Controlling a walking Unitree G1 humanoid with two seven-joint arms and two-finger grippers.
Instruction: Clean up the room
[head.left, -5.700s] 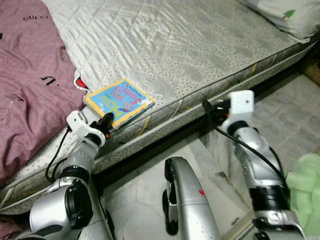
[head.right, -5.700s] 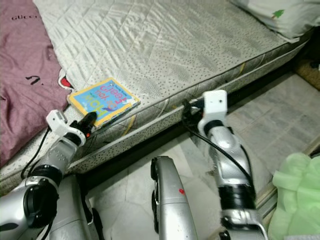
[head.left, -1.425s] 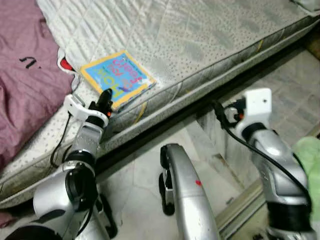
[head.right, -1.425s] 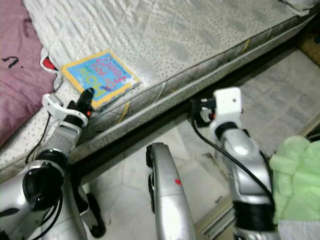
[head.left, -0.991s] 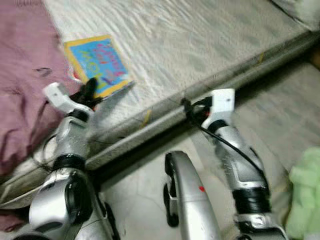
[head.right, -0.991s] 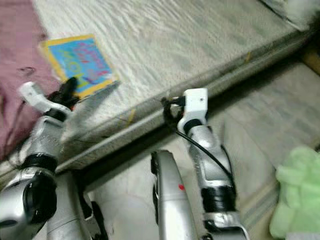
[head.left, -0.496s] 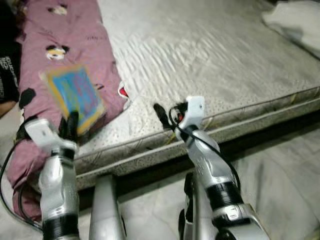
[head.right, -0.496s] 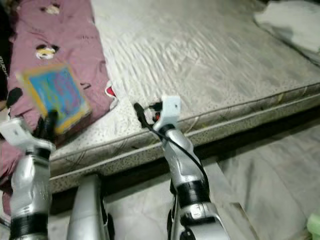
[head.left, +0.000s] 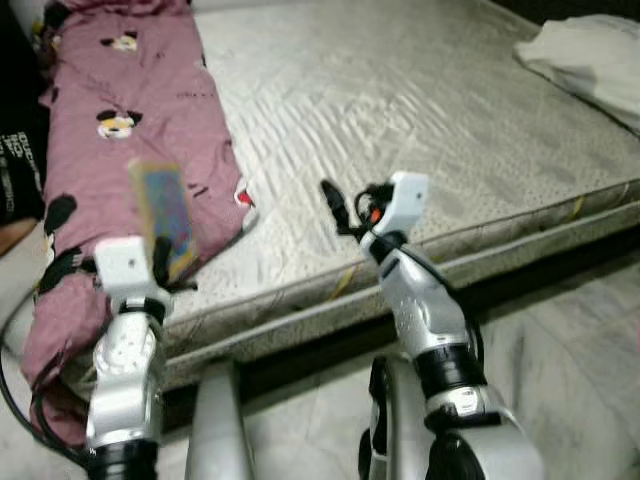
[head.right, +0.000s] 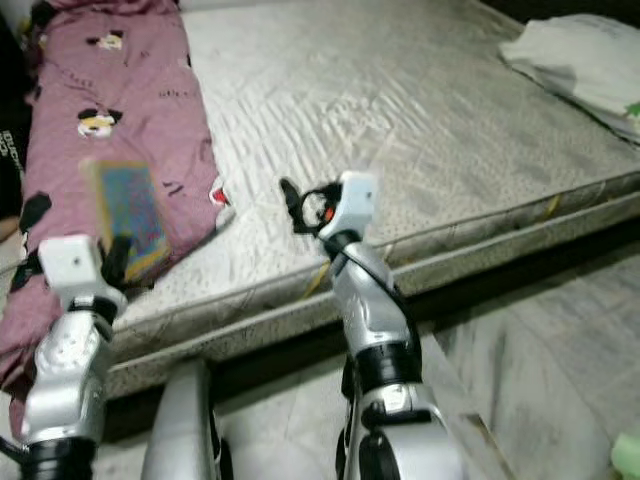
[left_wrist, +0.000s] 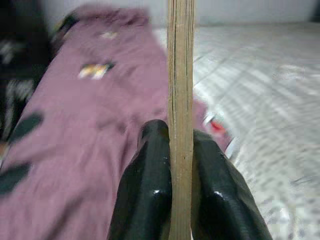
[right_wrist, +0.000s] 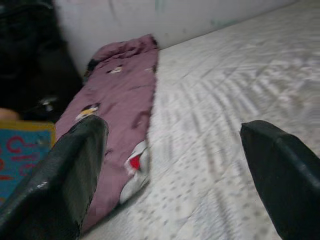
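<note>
The left hand clamps a thin picture book by its lower edge, holding it upright at the left of the frame, long axis vertical, above the maroon blanket on the bed. The right hand, fingers spread and empty, hovers mid-frame over the mattress edge, well apart from the book.

No lettering is legible; the book cover's print is blurred.
</note>
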